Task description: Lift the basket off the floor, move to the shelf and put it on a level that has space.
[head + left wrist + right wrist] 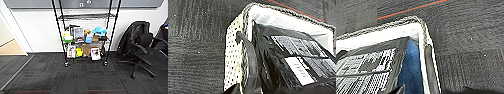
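Even, soft indoor light fills the room around the shelf (86, 35), whose posts bow outward toward the top in the head view's wide-angle distortion while the items on its tiers blur into patches of colour. In both wrist views the basket (233, 57) looms close and soft-edged, its whitish lining glaring against the dim carpet (466, 37).

I count one black wire shelf (85, 37) against the wall and one black office chair (140, 47) to its right. At my wrists I see one basket (233, 62), carrying one dark package (293, 67).
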